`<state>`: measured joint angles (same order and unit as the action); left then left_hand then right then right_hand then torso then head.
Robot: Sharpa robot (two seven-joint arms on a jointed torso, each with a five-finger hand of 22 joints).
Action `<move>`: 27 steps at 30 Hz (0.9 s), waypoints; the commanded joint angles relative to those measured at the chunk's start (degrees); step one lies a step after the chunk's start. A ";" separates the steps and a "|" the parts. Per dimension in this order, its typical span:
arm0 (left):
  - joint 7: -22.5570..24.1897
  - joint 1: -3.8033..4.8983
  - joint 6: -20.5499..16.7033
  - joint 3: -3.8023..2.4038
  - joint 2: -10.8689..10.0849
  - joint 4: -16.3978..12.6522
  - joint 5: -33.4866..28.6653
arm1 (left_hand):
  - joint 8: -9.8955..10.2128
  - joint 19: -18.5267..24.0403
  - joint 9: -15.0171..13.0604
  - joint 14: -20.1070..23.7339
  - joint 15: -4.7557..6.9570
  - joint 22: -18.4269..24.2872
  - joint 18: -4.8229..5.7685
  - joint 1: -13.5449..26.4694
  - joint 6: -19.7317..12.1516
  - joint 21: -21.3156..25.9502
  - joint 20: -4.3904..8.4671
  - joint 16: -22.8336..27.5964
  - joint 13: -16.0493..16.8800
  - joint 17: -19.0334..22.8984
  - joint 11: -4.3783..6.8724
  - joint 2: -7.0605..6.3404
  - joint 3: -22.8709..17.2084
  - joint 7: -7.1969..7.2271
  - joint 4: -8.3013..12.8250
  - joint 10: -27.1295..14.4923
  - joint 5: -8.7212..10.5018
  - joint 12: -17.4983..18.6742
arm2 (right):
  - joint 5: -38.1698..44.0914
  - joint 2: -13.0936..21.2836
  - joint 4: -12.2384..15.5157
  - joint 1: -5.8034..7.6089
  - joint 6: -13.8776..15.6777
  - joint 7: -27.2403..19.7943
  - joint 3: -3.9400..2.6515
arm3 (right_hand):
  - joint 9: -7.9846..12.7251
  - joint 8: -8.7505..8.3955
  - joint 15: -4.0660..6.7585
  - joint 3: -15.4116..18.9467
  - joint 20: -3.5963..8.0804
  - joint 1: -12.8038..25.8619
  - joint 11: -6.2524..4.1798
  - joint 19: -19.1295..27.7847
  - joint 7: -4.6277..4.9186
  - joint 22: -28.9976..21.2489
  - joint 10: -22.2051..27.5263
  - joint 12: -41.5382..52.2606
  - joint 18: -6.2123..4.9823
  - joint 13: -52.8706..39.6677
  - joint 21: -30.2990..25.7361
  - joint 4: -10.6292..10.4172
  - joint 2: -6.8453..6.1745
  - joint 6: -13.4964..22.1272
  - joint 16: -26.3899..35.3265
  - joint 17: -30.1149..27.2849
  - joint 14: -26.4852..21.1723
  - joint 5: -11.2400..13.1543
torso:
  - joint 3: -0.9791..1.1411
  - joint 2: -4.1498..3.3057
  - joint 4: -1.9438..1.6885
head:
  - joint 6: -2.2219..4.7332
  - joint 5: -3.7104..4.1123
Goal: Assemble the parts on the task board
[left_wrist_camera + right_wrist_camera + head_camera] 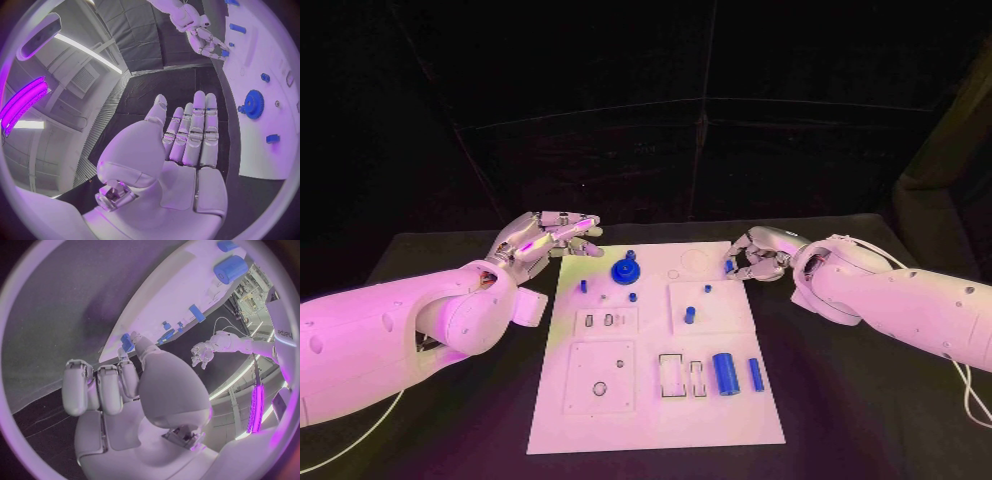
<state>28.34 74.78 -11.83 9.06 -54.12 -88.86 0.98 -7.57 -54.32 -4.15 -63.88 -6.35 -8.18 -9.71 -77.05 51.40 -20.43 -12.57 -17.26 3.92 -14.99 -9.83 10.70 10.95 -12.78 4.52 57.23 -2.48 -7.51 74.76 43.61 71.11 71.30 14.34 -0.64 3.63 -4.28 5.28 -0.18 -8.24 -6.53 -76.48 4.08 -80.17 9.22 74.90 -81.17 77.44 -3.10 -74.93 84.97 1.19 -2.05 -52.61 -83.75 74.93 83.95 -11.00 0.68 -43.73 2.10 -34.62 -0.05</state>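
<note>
Gear stands between left robot hand and right robot hand.

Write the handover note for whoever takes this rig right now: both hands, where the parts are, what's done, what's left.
Left robot hand: open, empty, at the task board's far left corner.
Right robot hand: fingers curled at the far right edge; whether it holds a part cannot be told.
Parts: blue gear on a post at the far end; small blue pegs standing mid-board; large blue cylinder and slim blue bar lying near the right edge.
Done: gear looks seated.
Left: cylinder, bar, empty slots.
</note>
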 commanded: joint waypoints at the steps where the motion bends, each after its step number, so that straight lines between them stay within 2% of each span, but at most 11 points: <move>1: -0.54 0.06 0.79 -0.04 0.12 -0.02 -0.07 | 0.39 0.31 0.07 0.24 -0.06 0.04 -0.68 -0.14 0.23 0.25 0.01 0.20 -0.03 -0.07 -0.14 0.37 0.03 -0.70 0.22 0.10 -0.28 0.38 | 0.56 -0.27 -0.14 0.03 -0.45 -0.44 -0.01 | -0.09 0.26 0.27 -0.08 0.18 -0.58 0.07 -0.34 0.06 0.83 -0.56 0.29 0.05 -1.97 0.22 0.52 0.34 -0.78 -0.27 0.72 3.23 0.39 | 0.01 0.03 0.04 | -0.05 -0.03; 9: -0.67 0.06 0.92 -0.04 0.14 -0.02 -0.07 | 0.39 0.31 0.07 0.24 -0.06 0.04 -0.68 -0.14 0.23 0.25 0.01 0.20 -0.03 -0.07 -0.14 0.37 0.03 -0.70 0.22 0.10 -0.28 0.38 | 0.60 -0.65 -0.40 -0.02 -0.03 -0.51 -0.02 | -0.26 1.11 0.41 -0.70 0.28 -0.57 -0.13 -0.57 -0.19 1.20 -0.86 0.64 0.12 -2.36 0.34 0.70 1.37 -3.15 -0.37 0.98 3.29 1.32 | 0.04 0.04 0.00 | -0.30 0.27; 15: -0.88 0.06 1.05 -0.03 0.14 -0.03 -0.07 | 0.42 0.31 0.08 0.24 -0.06 0.06 -0.68 -0.18 0.24 0.26 0.01 0.22 -0.04 -0.10 -0.15 0.39 0.01 -0.71 0.27 0.10 -0.28 0.41 | 0.61 -0.90 -0.68 -0.03 0.54 -0.71 -0.02 | -0.51 2.22 0.95 -1.80 0.66 -0.85 -0.84 -0.94 -1.07 1.76 -1.38 1.27 0.22 -3.04 0.54 0.97 2.57 -6.00 -0.51 1.34 3.37 2.49 | 0.05 0.01 0.05 | -0.35 0.36; 17: -0.95 0.06 1.09 -0.03 0.14 -0.04 -0.07 | 0.42 0.31 0.08 0.24 -0.06 0.06 -0.68 -0.18 0.24 0.26 0.01 0.22 -0.04 -0.10 -0.15 0.39 0.01 -0.71 0.27 0.10 -0.28 0.41 | 0.61 -0.96 -0.78 -0.03 0.99 -0.72 -0.02 | -0.65 2.80 1.33 -2.56 0.98 -1.11 -1.30 -1.18 -1.62 2.12 -1.79 1.78 0.29 -3.59 0.67 1.14 3.35 -7.38 -0.60 1.56 3.42 3.99 | 0.06 0.03 0.02 | -0.36 0.42; 21: -1.08 0.06 1.14 -0.03 0.10 -0.04 -0.07 | 0.42 0.31 0.08 0.24 -0.06 0.06 -0.68 -0.18 0.24 0.26 0.01 0.22 -0.04 -0.10 -0.15 0.39 0.01 -0.71 0.27 0.10 -0.28 0.41 | 0.61 -0.99 -0.95 -0.03 2.58 -0.33 -0.02 | -0.94 3.65 1.99 -3.67 1.59 -1.11 -2.00 -1.60 -2.48 2.76 -2.55 2.71 0.43 -4.61 0.89 1.19 4.61 -9.40 -0.76 1.98 3.52 4.68 | 0.07 0.06 -0.02 | -0.53 0.36; 27: -1.24 0.06 1.30 -0.03 0.08 -0.04 -0.07 | 0.44 0.31 0.08 0.26 -0.07 0.07 -0.68 -0.18 0.23 0.28 0.00 0.24 -0.04 -0.12 -0.16 0.41 -0.01 -0.72 0.28 0.09 -0.28 0.44 | 0.68 -0.92 -0.98 -0.02 3.94 0.26 -0.03 | -0.91 3.59 2.30 -4.31 1.98 -1.02 -2.27 -1.66 -2.73 2.86 -2.60 2.67 0.45 -4.65 0.92 1.35 5.08 -9.62 -0.78 2.08 3.54 5.84 | 0.10 0.06 -0.02 | -0.63 0.23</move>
<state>27.99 74.78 -11.47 9.07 -54.06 -88.83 0.97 -7.33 -54.32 -4.15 -63.89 -6.35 -8.19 -9.71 -77.05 51.40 -20.43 -12.57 -17.26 3.91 -15.03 -9.83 10.70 10.95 -12.78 4.52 57.23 -2.48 -7.31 75.13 42.63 69.95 71.18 16.01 -0.70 3.63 -4.62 8.59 1.64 -12.22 -4.99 -77.28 2.04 -81.71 7.84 74.94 -83.64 80.04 -3.10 -74.94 85.59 2.62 1.94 -60.64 -84.22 74.91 83.97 -5.41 0.75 -43.67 2.10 -35.23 0.24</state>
